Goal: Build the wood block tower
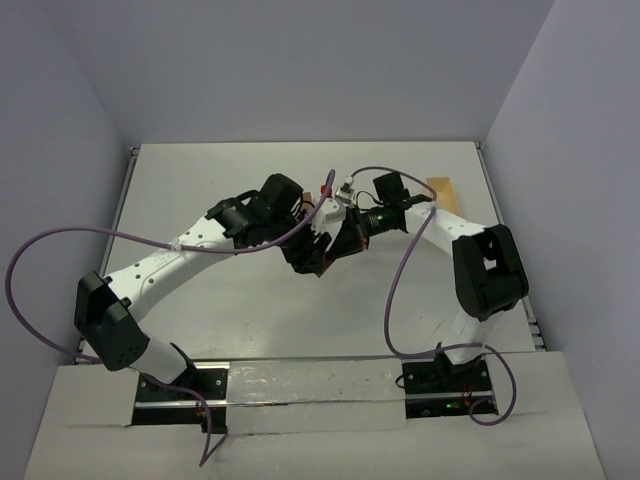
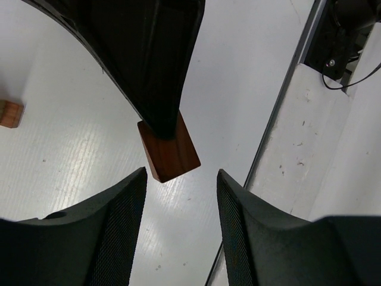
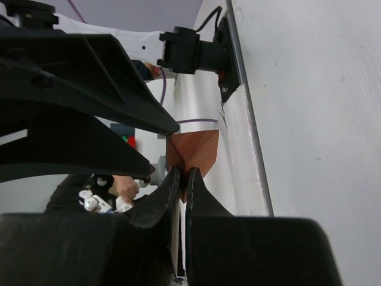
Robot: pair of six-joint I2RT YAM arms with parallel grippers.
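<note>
Because both wrists crowd together over the middle of the table [image 1: 250,320], the top view hides almost all of what they hold. Only the dark gripper bodies show at that place. The tray [image 1: 443,190] at the far side is half covered by the right arm [image 1: 485,265]. In the right wrist view, black parts of the other gripper fill the left of the picture and the background is blurred, so little can be read there.

The reddish-brown block [image 2: 174,154] shows best in the left wrist view. The right gripper [image 3: 183,173] has it: its two fingers are pressed nearly together and pinch the block at one edge, so most of the block sticks out beyond the tips. The block hangs above the table. The left gripper [image 2: 180,186] is partly open and has nothing between its fingers. The block is just in front of the gap, close to the tips, and no contact with them can be seen. A lighter block [image 2: 9,113] lies on the table, cut by the left border of that view and well apart from both grippers.

The left arm [image 1: 170,262] stretches long and low from its base at the near left, diagonally toward the middle. The right arm rises from its base, bends sharply at the elbow and reaches to the left, so the two grippers face each other.
</note>
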